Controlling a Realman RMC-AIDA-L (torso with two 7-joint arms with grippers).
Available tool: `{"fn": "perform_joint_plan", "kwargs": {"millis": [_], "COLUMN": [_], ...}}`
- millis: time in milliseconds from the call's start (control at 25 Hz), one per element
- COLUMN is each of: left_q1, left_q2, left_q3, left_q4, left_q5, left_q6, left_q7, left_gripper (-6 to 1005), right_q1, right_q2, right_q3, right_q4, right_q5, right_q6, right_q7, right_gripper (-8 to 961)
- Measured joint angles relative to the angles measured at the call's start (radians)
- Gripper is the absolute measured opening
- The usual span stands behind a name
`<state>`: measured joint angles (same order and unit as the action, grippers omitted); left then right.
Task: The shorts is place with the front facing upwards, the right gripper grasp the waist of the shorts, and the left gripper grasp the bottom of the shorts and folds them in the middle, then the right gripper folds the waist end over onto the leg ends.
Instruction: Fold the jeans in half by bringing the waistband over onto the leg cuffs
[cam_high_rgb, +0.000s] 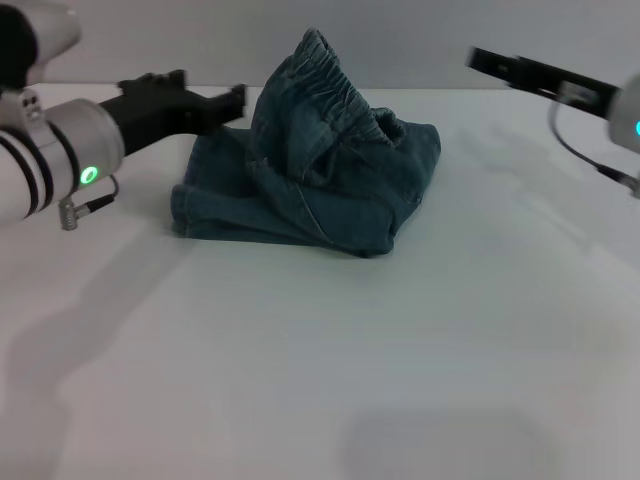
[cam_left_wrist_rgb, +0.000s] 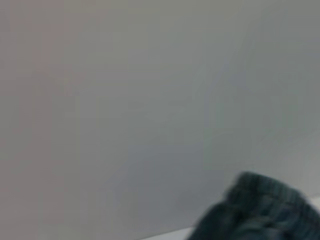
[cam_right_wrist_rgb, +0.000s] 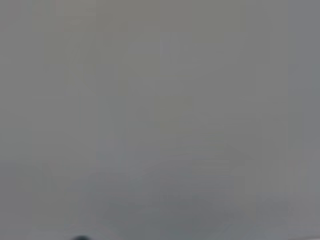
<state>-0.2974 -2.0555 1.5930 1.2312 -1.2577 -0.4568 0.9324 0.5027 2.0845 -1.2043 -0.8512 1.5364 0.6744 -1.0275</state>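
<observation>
The blue-green denim shorts (cam_high_rgb: 320, 190) lie bunched in a folded heap on the white table (cam_high_rgb: 300, 360). Their gathered waist (cam_high_rgb: 325, 70) stands up in a ridge at the back. I cannot pick out the bottom of the shorts or the leg ends in the pile. My left gripper (cam_high_rgb: 238, 100) hovers at the heap's upper left edge, close beside the raised waist. My right gripper (cam_high_rgb: 478, 62) hangs in the air to the right of the shorts, well apart from them. The left wrist view catches only a corner of the shorts (cam_left_wrist_rgb: 260, 210).
Bare white tabletop stretches in front of and to the right of the shorts. A plain grey wall (cam_high_rgb: 400, 40) stands behind the table. The right wrist view holds only grey wall.
</observation>
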Motion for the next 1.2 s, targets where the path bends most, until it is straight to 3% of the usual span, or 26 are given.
{"fn": "perform_joint_plan", "kwargs": {"millis": [200, 320, 600, 840, 1200], "left_q1": [-0.027, -0.036, -0.129, -0.201, -0.246], "left_q2": [-0.003, -0.004, -0.009, -0.01, -0.009], "left_q3": [0.012, 0.02, 0.088, 0.097, 0.098], "left_q4": [0.034, 0.034, -0.022, -0.117, -0.173], "left_q5": [-0.002, -0.001, -0.002, -0.006, 0.0], "left_q6": [-0.105, -0.111, -0.094, -0.075, 0.02], "left_q7": [0.099, 0.113, 0.142, 0.145, 0.147], "left_gripper": [810, 807, 801, 796, 788], "right_q1": [-0.129, -0.193, -0.309, -0.332, -0.327], "right_q2": [0.0, 0.0, 0.001, 0.002, 0.003], "right_q3": [-0.004, 0.0, 0.04, 0.048, 0.035], "right_q4": [-0.029, -0.038, -0.055, -0.061, -0.057], "right_q5": [0.054, 0.073, 0.081, 0.115, 0.148], "right_q6": [-0.016, -0.016, -0.017, -0.004, 0.001], "right_q7": [-0.023, -0.033, -0.041, -0.053, -0.054], "right_gripper": [604, 604, 603, 602, 601]}}
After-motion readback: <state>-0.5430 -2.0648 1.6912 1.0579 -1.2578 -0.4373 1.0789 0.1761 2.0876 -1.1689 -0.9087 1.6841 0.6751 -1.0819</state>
